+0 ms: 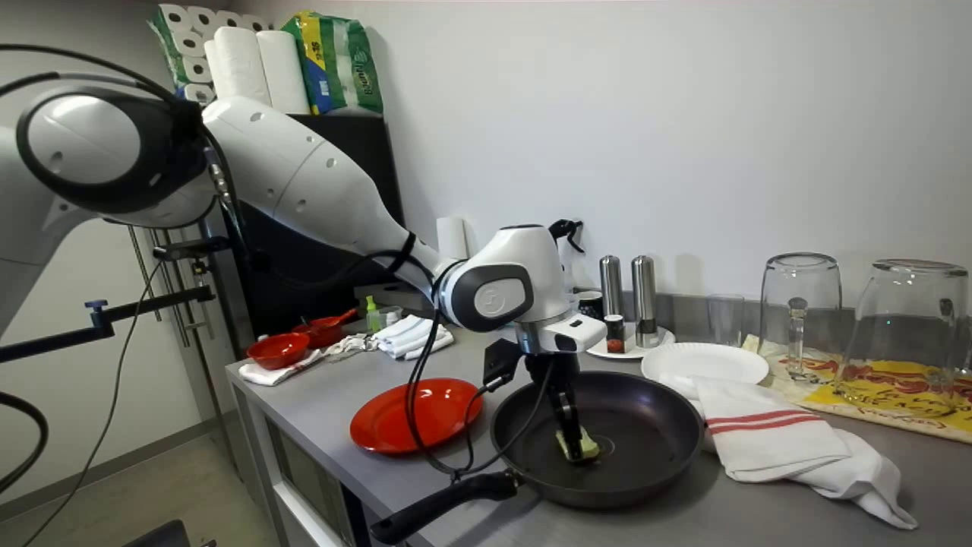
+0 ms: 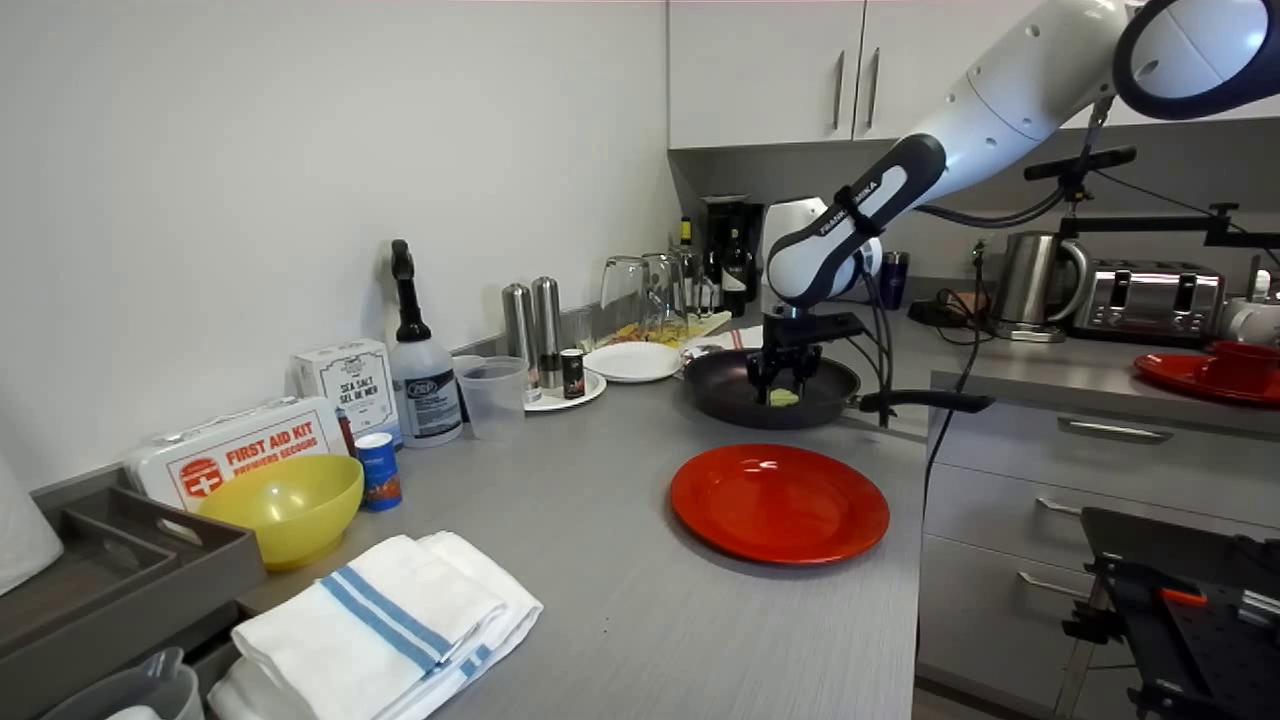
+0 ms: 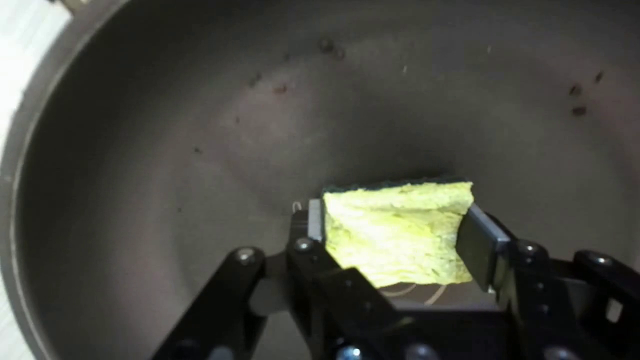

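Behind the grey counter, white wall filled the upper right in an exterior view. Left of centre, a cable looped in front of the red plate and near the handle; a swing of the arm might have snagged either, dragging the red plate or turning the pan. That handle seemed to jut past the counter's edge, so a bump could have spun the pan. In the wrist view, below and right of the middle, the gripper had its jaws clenched on the sponge, inside the pan; whether the sponge touched its floor could not be told. Being soft, the sponge might have folded or slipped out under a hard push. At the right of an exterior view, the red-striped towel lay just beside the pan, in the way of any slide.

Counted left to right there: two red vessels, one red plate, one sponge, one pan, two mills, one shaker, two white plates, one red-striped towel, two jugs.
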`<state>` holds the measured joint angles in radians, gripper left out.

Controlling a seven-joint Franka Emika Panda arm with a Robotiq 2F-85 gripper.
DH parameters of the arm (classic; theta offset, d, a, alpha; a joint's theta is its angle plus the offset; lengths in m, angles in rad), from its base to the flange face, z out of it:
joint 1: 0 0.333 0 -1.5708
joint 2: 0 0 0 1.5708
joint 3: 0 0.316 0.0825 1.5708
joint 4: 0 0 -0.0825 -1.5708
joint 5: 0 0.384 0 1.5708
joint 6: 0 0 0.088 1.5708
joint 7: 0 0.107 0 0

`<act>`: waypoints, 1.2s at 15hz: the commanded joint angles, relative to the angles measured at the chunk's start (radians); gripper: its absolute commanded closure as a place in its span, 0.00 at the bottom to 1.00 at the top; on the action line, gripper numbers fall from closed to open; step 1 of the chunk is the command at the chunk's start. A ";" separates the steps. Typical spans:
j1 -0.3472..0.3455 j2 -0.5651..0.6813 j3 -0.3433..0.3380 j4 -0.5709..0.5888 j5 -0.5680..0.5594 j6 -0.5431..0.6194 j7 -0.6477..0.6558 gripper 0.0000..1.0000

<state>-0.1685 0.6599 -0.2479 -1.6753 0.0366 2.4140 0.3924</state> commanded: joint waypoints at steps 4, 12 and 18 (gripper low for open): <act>0.093 0.117 -0.119 0.034 -0.021 0.327 0.226 0.61; 0.192 0.176 -0.223 0.074 -0.046 0.245 0.358 0.61; 0.059 0.070 -0.033 0.057 0.008 0.036 0.122 0.61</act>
<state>-0.0560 0.7583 -0.3576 -1.5964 0.0119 2.5542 0.6100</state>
